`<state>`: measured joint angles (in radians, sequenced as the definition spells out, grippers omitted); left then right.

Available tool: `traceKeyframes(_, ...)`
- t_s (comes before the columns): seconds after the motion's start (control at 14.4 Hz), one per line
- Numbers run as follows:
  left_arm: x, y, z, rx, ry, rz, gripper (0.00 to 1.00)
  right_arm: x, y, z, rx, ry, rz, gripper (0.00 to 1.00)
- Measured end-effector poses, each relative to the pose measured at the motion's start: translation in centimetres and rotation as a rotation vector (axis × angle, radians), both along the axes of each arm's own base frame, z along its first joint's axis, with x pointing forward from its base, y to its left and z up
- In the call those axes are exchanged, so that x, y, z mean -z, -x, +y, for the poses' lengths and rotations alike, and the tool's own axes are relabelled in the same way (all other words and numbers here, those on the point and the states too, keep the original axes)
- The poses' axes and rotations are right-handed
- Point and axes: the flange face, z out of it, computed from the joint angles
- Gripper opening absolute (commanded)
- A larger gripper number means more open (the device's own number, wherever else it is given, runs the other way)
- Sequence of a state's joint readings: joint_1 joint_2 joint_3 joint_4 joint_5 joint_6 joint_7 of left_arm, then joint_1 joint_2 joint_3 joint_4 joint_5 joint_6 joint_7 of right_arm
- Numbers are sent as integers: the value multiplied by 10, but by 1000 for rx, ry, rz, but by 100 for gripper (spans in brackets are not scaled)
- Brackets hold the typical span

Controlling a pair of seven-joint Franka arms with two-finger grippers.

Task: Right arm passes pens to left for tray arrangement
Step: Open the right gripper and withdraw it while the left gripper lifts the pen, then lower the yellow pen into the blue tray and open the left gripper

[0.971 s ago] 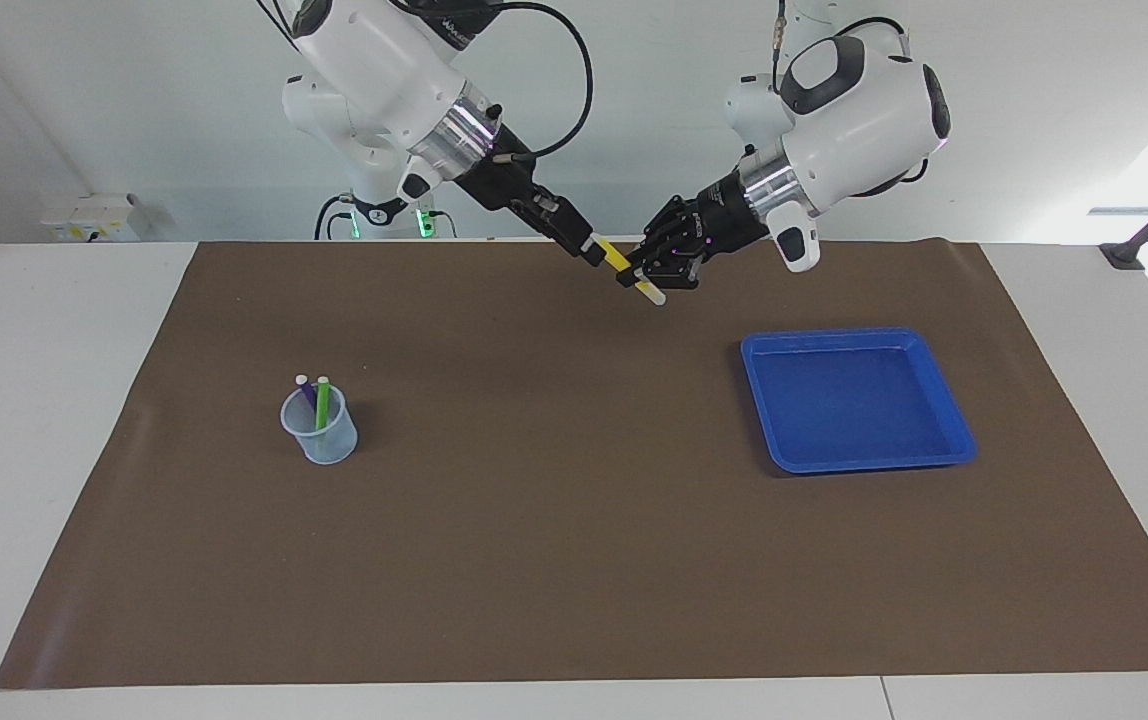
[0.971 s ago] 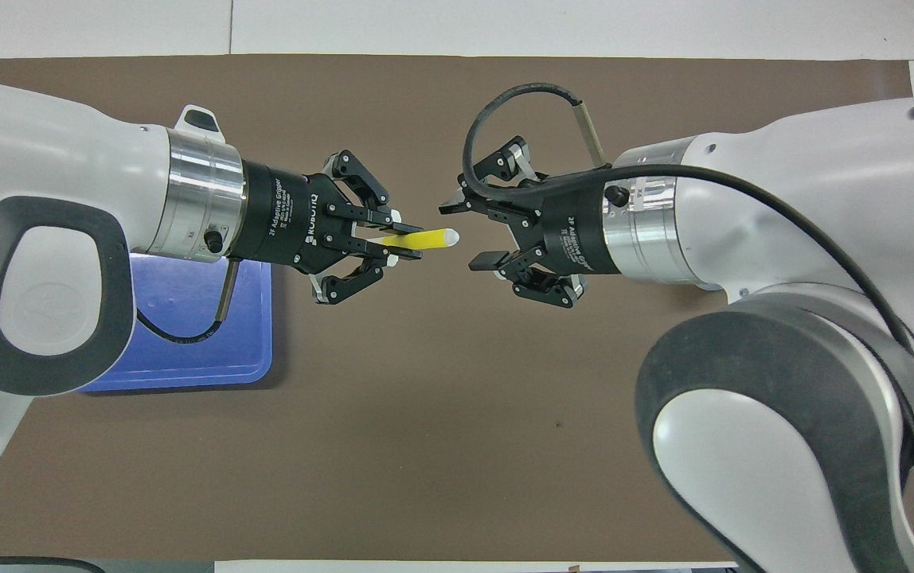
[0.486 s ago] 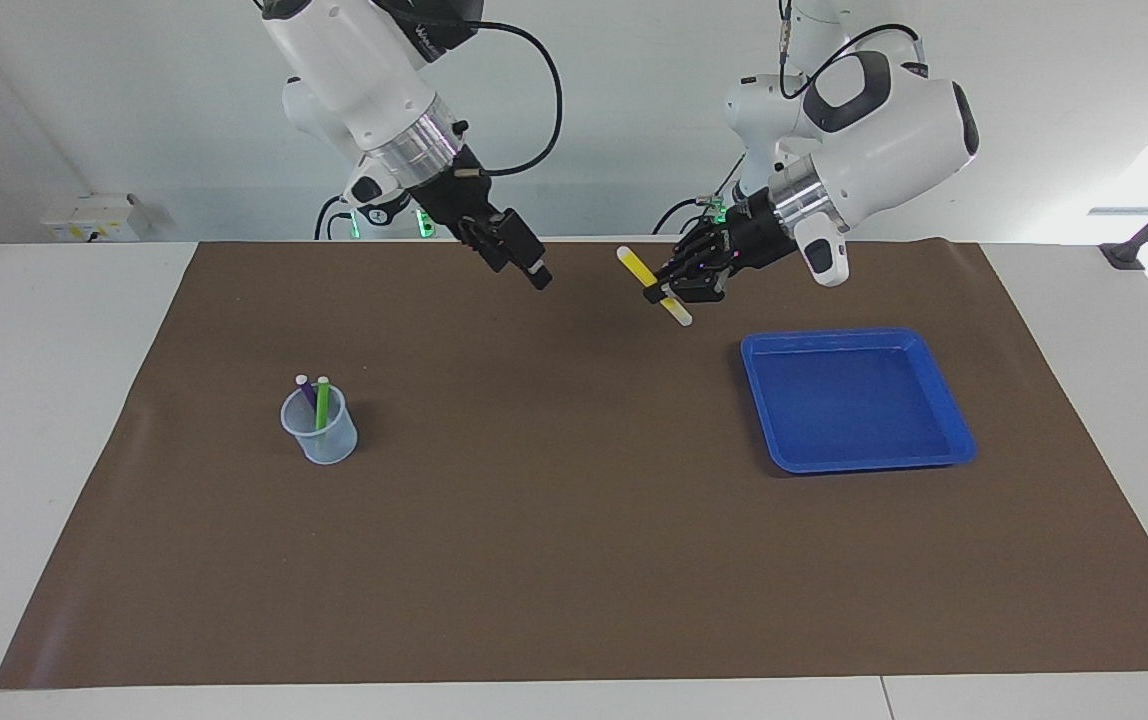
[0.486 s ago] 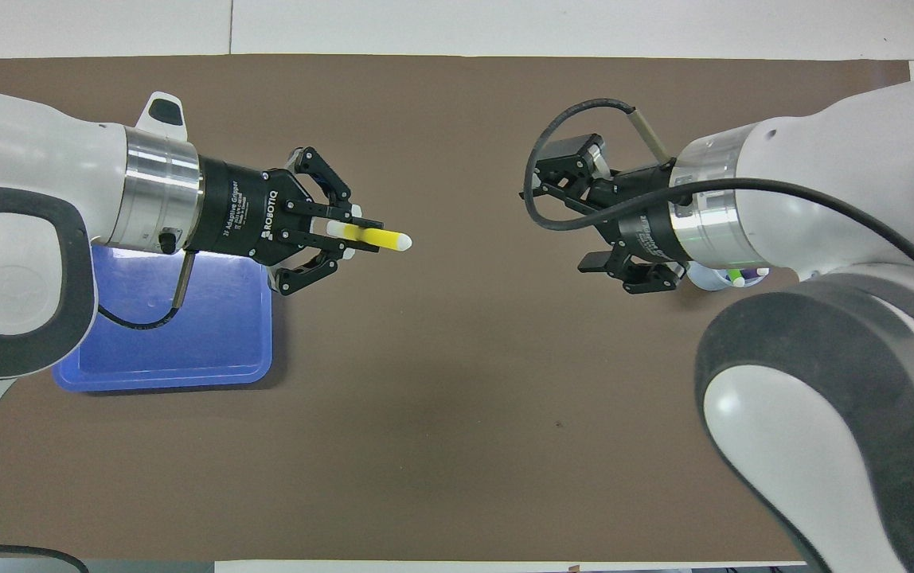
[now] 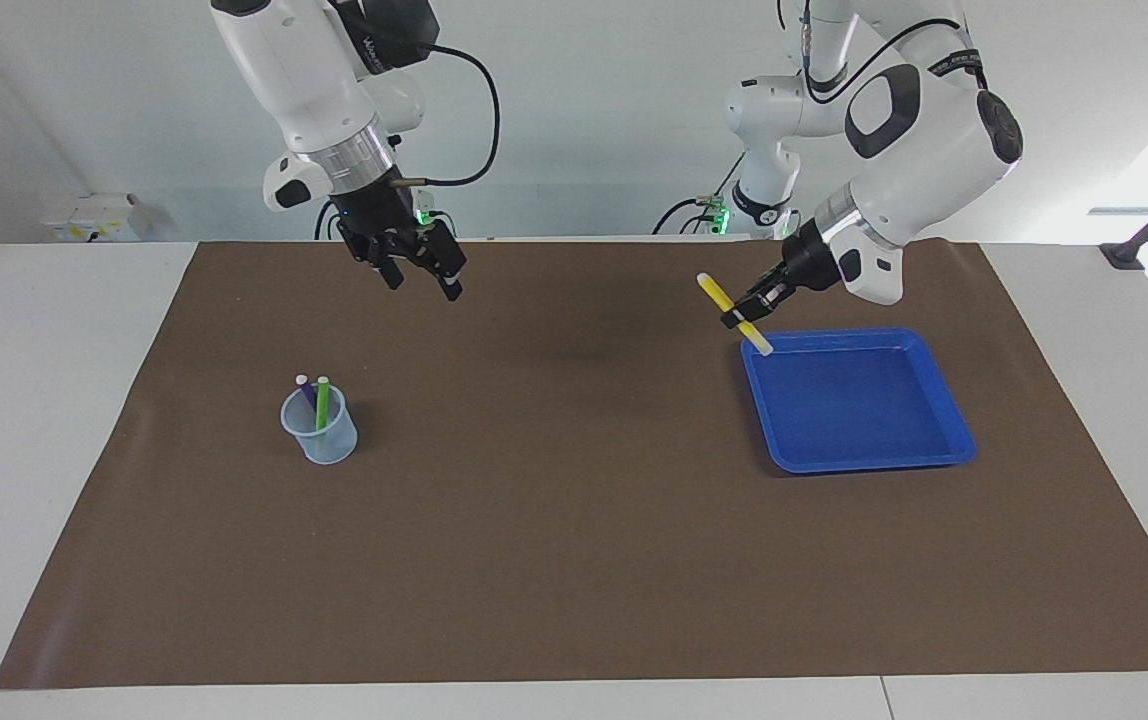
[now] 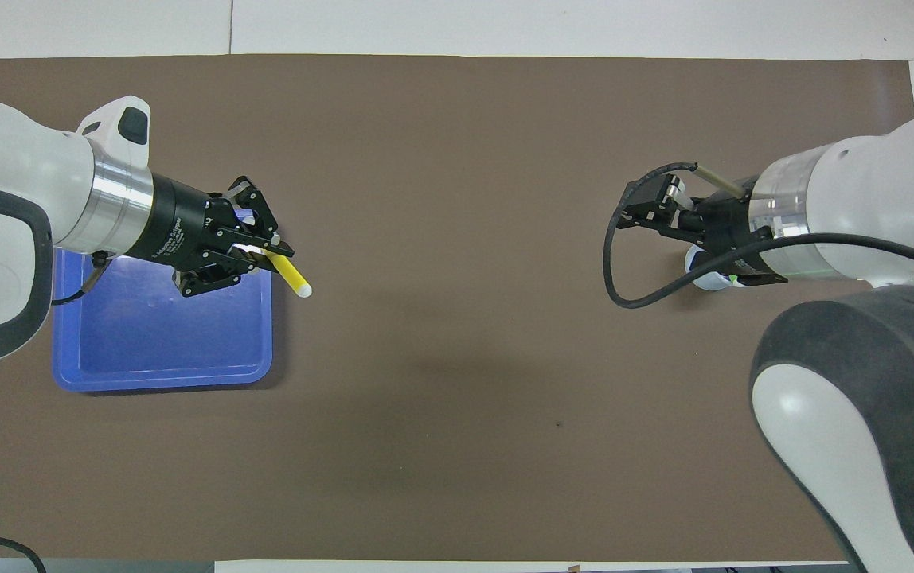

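Observation:
My left gripper (image 5: 740, 314) is shut on the yellow pen (image 5: 715, 293), which hangs tilted in the air with its lower whitish tip over the corner of the blue tray (image 5: 859, 460). From overhead, the left gripper (image 6: 270, 255) and yellow pen (image 6: 294, 280) sit over the tray's (image 6: 162, 350) edge. The purple pen (image 5: 304, 387) and green pen (image 5: 322, 397) stand in a small pale-blue cup (image 5: 320, 436). High over the mat near that cup, my right gripper (image 5: 422, 272) hangs open and holds nothing. Overhead, the right gripper (image 6: 638, 216) partly covers the cup (image 6: 702, 279).
A brown mat (image 5: 554, 500) covers most of the white table. The tray lies toward the left arm's end and the cup toward the right arm's end, with bare mat between them.
The right gripper let go of the yellow pen and swung back toward the cup. The left gripper carried the pen away from the middle to the tray's corner.

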<state>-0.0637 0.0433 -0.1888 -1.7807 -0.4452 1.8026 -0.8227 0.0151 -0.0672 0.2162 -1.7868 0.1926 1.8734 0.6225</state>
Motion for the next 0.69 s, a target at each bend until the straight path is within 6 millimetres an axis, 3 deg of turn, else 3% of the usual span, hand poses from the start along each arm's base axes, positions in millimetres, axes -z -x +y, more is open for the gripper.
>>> traceKeyframes(0.14,19,-7,24,119,-107,-42,0,9,-2,-34,-77,58,-12,100)
traceKeyframes(0.28,43,-15,50,268,-183,-65,0,15,-5,-81,-156,118,-25,100)
traceKeyframes(0.49,88,-27,103,515,-221,-91,0,19,-6,-145,-238,175,-32,100)
traceKeyframes(0.55,105,-31,115,562,-237,-107,0,19,-6,-158,-252,198,-31,100)
traceKeyframes(0.69,140,-34,118,613,-271,-142,0,18,-5,-176,-256,224,-23,100)
